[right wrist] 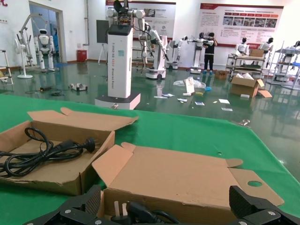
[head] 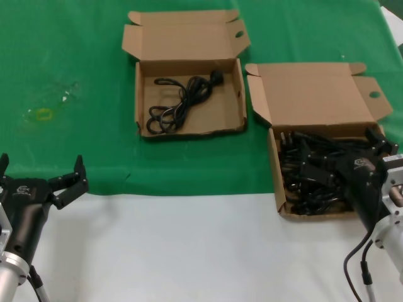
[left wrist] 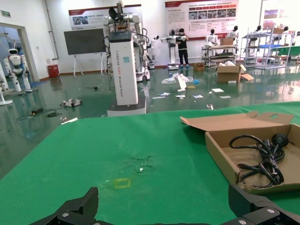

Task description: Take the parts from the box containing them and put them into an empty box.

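The box containing the parts (head: 275, 165) sits at the right with its lid folded back, full of tangled black cords (head: 310, 189). My right gripper (head: 343, 151) hovers open just above that pile, with nothing between its fingers. In the right wrist view, a plug (right wrist: 129, 213) lies below the right gripper (right wrist: 168, 211), in front of the lid (right wrist: 187, 180). The other box (head: 189, 133) stands in the middle at the back and holds one coiled cord (head: 179, 104), also seen as a black cord (left wrist: 262, 157) from the left wrist. My left gripper (head: 41, 171) waits open at the near left, off the cloth.
A green cloth (head: 75, 56) covers the far part of the table, and bare white tabletop (head: 189, 251) lies in front. A small yellow tape mark (head: 43, 114) and a wrinkle lie on the cloth at the left. The two boxes nearly touch at their corners.
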